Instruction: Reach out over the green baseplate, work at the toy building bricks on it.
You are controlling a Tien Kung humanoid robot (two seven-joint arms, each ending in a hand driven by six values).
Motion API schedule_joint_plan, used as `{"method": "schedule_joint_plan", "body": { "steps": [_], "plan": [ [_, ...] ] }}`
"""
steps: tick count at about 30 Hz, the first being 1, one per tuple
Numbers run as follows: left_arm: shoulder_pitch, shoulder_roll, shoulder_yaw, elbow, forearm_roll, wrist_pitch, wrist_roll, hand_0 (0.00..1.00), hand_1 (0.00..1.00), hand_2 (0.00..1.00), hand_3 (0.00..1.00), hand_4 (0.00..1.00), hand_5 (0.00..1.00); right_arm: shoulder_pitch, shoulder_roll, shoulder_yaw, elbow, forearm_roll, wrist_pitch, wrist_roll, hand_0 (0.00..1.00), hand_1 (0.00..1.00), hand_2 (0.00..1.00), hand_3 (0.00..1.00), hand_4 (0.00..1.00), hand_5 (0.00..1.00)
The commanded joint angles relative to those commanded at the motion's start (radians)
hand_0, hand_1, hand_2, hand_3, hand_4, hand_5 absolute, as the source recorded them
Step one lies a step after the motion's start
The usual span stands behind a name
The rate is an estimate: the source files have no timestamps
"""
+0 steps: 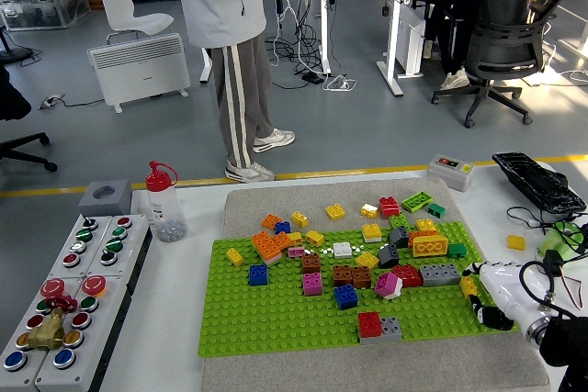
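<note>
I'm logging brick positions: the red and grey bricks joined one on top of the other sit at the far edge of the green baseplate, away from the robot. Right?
Not quite. In the head view the red and grey bricks do sit joined, the red on top of the grey, but at the near edge of the green baseplate, on the robot's side, not the far edge.

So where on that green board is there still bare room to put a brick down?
The green baseplate is bare along its near left, from the blue brick across to the red-and-grey brick. Its far half is crowded. The robot hand sits at the right edge.
</note>
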Motion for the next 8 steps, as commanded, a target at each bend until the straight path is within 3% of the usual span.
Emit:
{"method": "schedule_joint_plan", "body": {
  "steps": [8],
  "plan": [
    [0.002,-0.001,-0.001,0.0,0.0,0.0,0.001,0.676,0.687,0.663,0.604,0.348,0.998,0.003,0.002,-0.005,-0.008,0.001,0.003,0.0,0.775,0.763,0.774,0.74,0.496,0.171]
  ]
}}
